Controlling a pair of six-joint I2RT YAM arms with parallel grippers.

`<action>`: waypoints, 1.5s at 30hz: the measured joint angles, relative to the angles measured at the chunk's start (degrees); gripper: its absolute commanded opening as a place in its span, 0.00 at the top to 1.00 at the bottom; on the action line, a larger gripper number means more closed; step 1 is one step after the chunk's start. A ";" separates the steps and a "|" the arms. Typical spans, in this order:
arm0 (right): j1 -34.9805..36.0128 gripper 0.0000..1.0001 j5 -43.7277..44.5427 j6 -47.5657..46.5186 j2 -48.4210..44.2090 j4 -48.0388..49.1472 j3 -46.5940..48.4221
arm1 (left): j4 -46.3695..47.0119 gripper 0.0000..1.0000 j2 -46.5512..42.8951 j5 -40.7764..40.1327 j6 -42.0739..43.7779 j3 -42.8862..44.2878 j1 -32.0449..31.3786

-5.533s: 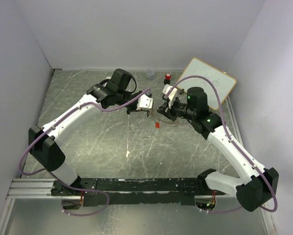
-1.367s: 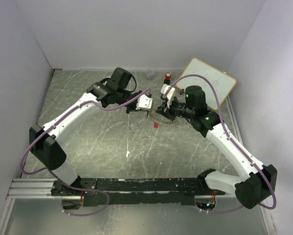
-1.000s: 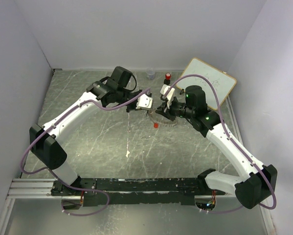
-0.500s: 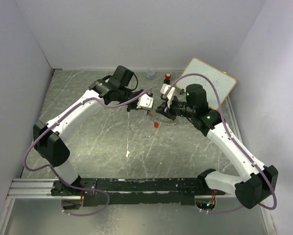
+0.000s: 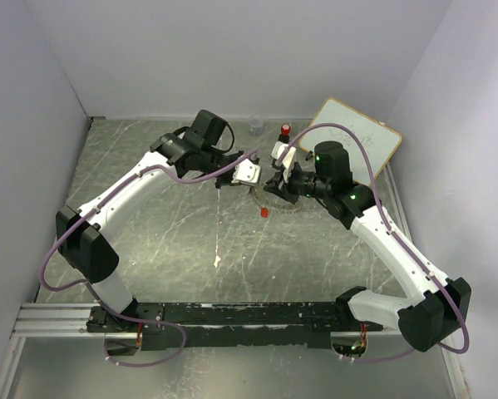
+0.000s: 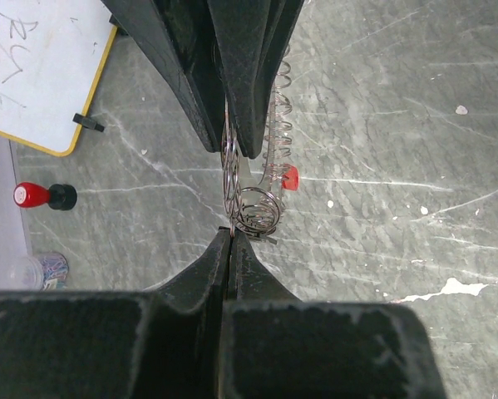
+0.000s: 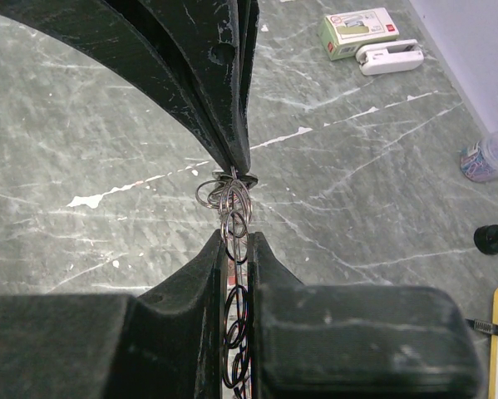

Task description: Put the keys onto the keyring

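Two robot arms meet tip to tip over the far middle of a grey marbled table [image 5: 174, 249]. The left gripper [image 6: 231, 241] is pinched tight on the keyring [image 6: 274, 125], a thin wavy wire ring held between the two. The right gripper [image 7: 236, 243] is clamped on the same ring from the opposite side, its fingertips close to the left's. A red key [image 6: 289, 177] sits against the ring's wire. A whiteboard [image 5: 357, 137] lies at the right, with a red-topped cylinder [image 5: 285, 130] near it.
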 measured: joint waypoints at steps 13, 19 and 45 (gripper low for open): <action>0.02 1.00 -0.09 -0.13 0.07 -0.02 0.13 | -0.37 0.93 -0.20 0.24 0.42 0.52 0.00; 0.02 1.00 -0.02 -0.15 0.33 -0.04 0.13 | -0.33 0.93 -1.18 0.98 0.59 0.52 0.00; 0.02 0.65 0.81 0.50 0.57 0.24 0.11 | 0.44 0.93 -1.97 1.44 0.57 0.52 0.00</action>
